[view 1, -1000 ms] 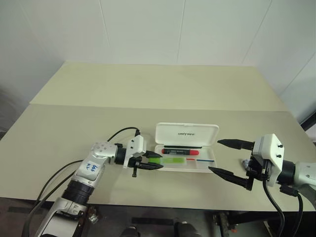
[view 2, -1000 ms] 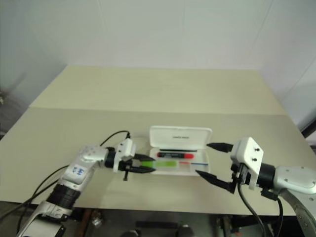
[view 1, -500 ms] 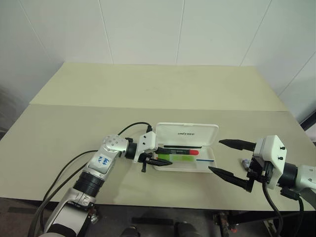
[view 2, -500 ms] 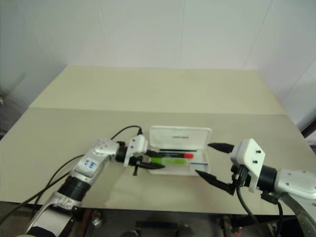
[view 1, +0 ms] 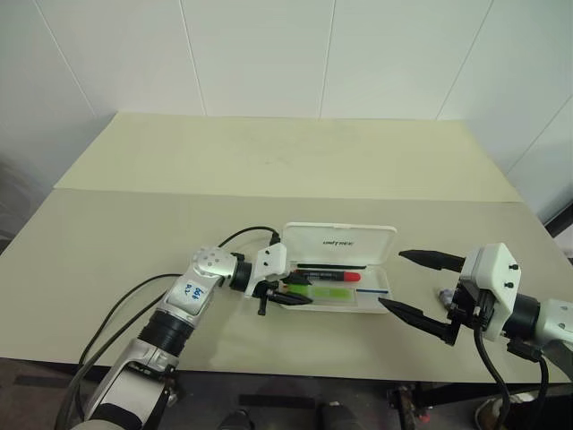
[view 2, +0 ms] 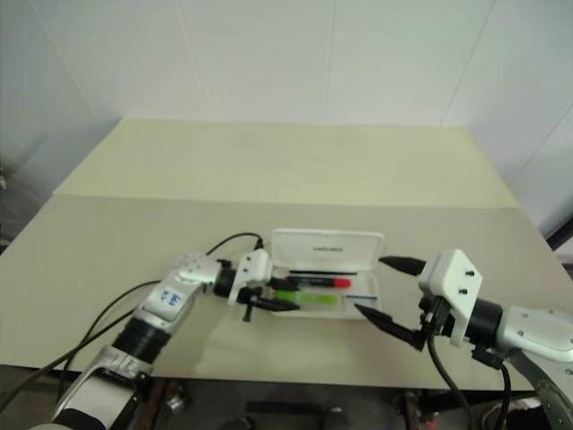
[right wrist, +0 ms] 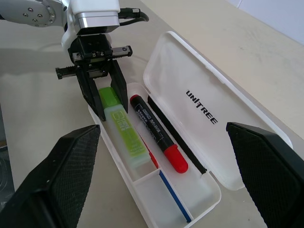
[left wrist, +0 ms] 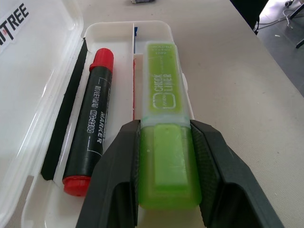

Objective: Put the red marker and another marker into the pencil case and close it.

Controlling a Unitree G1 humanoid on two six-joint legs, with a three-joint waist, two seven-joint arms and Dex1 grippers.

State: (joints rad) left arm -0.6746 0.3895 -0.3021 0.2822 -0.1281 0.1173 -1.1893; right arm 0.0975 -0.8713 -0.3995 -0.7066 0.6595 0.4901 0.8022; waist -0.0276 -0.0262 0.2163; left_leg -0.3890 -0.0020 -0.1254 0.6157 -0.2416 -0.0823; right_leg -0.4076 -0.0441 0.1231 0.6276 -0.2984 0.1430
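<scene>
Worktop (view 1: 134,233): pale beige, matte, carries everything.

Pencil case (view 1: 340,243): flat white hinged plastic box, rounded corners, lying open near the middle of the worktop. Lid stands raised on the far side with dark lettering; tray on the near side, with red and blue stripes along its floor and a divider at the right end. Judged light and rigid but thin-walled. It may slide when the lid is pushed, so closing likely wants pressure on the lid's free edge with the tray steadied.

Right claw (view 1: 419,288): just right of the case, clear of it, fingers spread wide and holding nothing.

Left claw (left wrist: 164,175): at the case's left end, pinching the highlighter's near end between both fingers.

Red marker (left wrist: 92,121): slim black barrel, red cap, red end plug, white print. Lies flat in the far lane of the tray, along the hinge side. Judged light, stiff, smooth and prone to roll; best gripped mid-barrel.

Highlighter (left wrist: 164,111): short, chunky, light green with a paler translucent cap. It sits over the near lane, cap pointing right; whether it rests fully on the tray floor I cannot tell. Flat sides suit the pinch and it should not roll.
</scene>
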